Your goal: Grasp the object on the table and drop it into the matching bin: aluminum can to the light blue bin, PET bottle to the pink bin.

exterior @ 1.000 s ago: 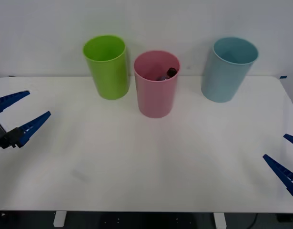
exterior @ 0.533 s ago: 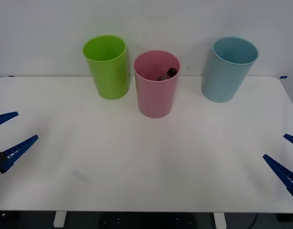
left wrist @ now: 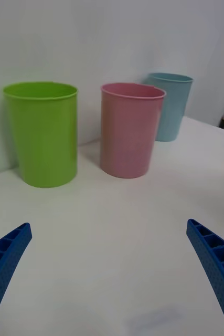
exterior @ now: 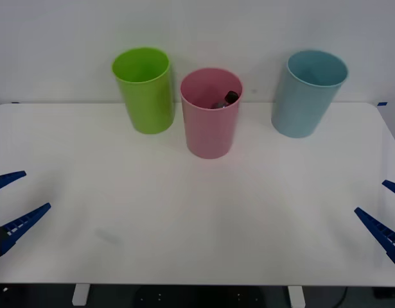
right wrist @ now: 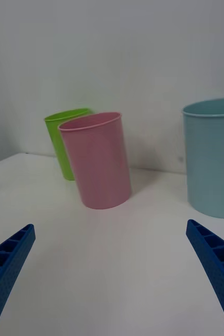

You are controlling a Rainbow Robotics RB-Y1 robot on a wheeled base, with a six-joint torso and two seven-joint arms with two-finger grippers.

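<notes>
White table [exterior: 197, 218] — PET bottle [exterior: 227, 99] seemingly inside pink bin [exterior: 210, 125], well apart from left tool [exterior: 9, 204].

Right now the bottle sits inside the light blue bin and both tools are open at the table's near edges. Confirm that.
Wrong bin. The bottle sits inside the pink bin, as the front view shows; the light blue bin looks empty. The left tool and right tool are open at the near edges.

Each arm ends in 2 blue fingers, long, tapering to a point and ribbed with open cells behind the inner face. The left gripper [exterior: 9, 204] joins a dark block, possibly its mount, at the picture's edge. The right gripper [exterior: 385, 208] looks alike.
</notes>
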